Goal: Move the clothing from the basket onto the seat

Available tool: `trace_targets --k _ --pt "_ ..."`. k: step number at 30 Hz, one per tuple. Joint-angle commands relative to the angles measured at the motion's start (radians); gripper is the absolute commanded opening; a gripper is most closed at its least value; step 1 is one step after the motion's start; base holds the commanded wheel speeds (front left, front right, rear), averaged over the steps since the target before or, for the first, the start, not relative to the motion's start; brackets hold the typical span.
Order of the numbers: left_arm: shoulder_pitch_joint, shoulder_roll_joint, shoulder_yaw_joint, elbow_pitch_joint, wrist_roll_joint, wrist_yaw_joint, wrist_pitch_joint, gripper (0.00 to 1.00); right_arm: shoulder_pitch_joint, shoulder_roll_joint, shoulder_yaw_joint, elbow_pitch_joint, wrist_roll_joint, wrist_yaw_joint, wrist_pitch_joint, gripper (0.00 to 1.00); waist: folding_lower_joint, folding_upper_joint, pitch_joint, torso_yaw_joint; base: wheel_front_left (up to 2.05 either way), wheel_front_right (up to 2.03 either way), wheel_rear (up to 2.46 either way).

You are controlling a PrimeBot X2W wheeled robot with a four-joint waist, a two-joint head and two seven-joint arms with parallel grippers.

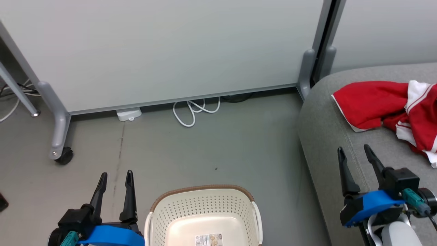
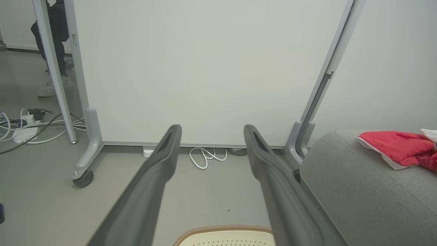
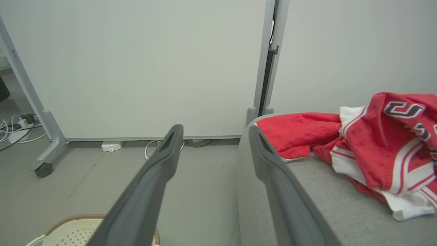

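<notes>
Head view: clothing point(image 1: 375, 102) on seat point(image 1: 327, 143), basket point(image 1: 205, 187) empty. Our left gripper point(image 1: 116, 173) and right gripper point(image 1: 353, 147) gape, unladen; swinging right might snag clothing.

We find the basket point(image 1: 205, 204) on the floor point(image 1: 211, 147) before us, the seat point(image 1: 327, 136) to its right with the clothing point(image 1: 375, 102) lying on it, a partition point(image 1: 170, 44) behind, a cable point(image 1: 193, 112) at its foot.

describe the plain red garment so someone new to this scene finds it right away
Find the big grey seat on the right of the head view. Two red garments lie touching on top of it; the plain red garment is the one nearer the seat's rounded left end. It is solid red with a thin white edging, while the striped garment beside it has broad white panels and stripes.
</notes>
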Motion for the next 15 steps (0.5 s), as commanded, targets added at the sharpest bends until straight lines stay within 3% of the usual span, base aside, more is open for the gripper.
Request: trace_targets --k 1,15 --pt "0.015 -0.003 0.01 0.01 0.011 -0.005 -0.003 1.0 0.044 0.003 0.007 -0.028 0.009 0.001 0.005 1.0 0.0002 -0.0001 -0.022 0.02 0.0 0.0 0.0" --pt "0.02 -0.013 0.025 0.069 0.02 -0.009 -0.003 1.0 0.14 0.004 0.051 -0.088 0.087 0.001 0.018 1.0 0.0002 -0.0001 -0.046 0.045 0.0 0.0 0.0"
